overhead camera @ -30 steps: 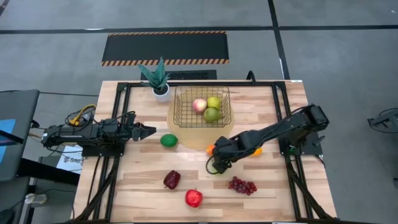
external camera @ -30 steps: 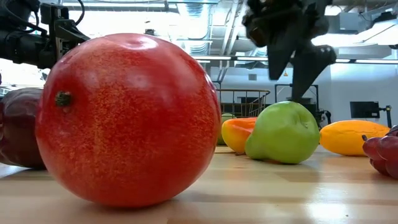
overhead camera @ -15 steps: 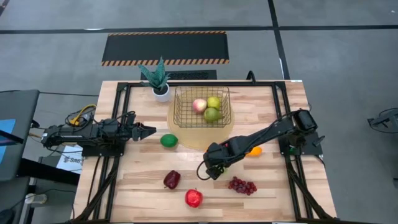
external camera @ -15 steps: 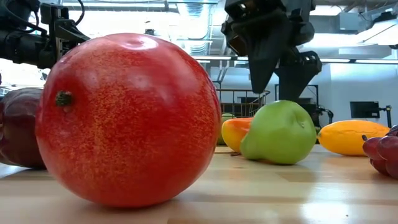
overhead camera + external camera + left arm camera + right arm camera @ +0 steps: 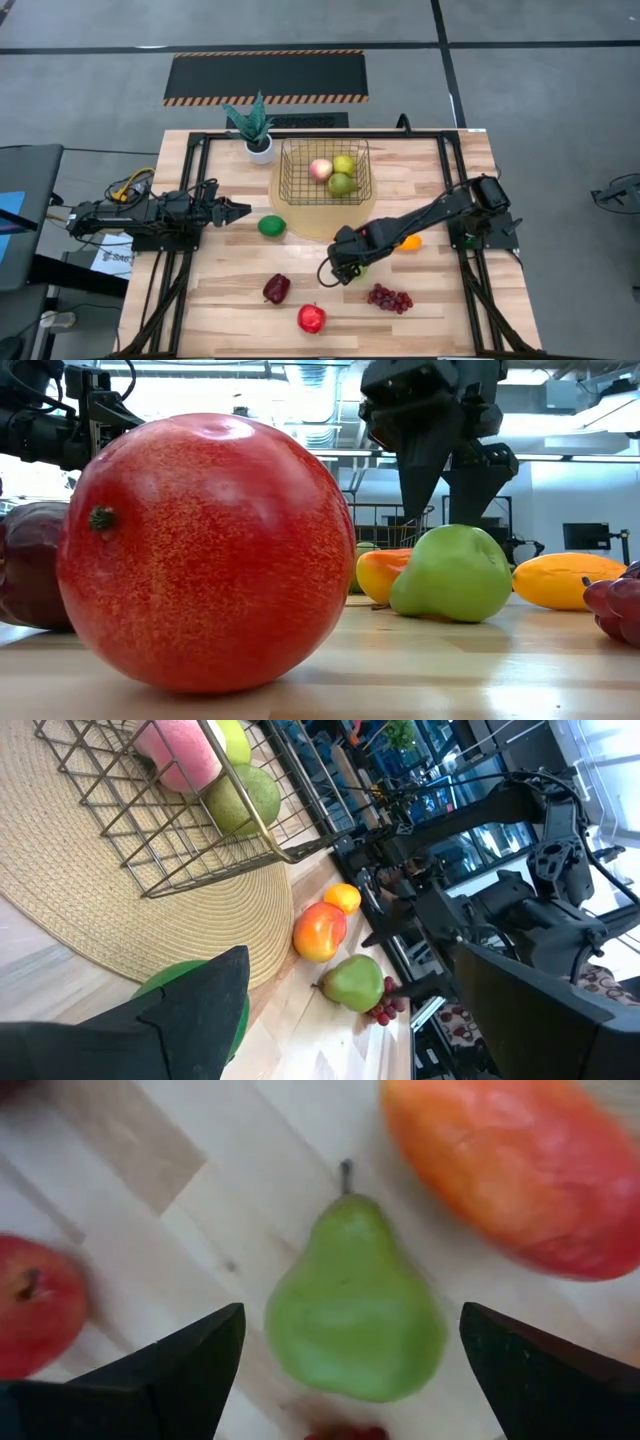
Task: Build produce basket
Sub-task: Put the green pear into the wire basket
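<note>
The gold wire basket [image 5: 325,172] stands on a round woven mat at the far middle and holds a peach, a yellow-green apple and a green pear. A second green pear [image 5: 355,1305] lies on its side on the wood. My right gripper [image 5: 343,270] hangs open just over it, pointing down, with one finger on either side [image 5: 437,510] and no touch. The orange-red mango [image 5: 520,1170] lies next to that pear. My left gripper [image 5: 240,211] waits open at the left, near the green lime [image 5: 271,226].
Loose on the near half of the table are a dark red fruit [image 5: 277,288], a red apple [image 5: 311,318] and purple grapes [image 5: 390,298]. A yellow-orange fruit [image 5: 408,241] lies under the right arm. A potted plant [image 5: 256,128] stands left of the basket.
My right gripper has come down and a little toward the table's left edge, and now hangs right over the green pear. The fruits lie where they were.
</note>
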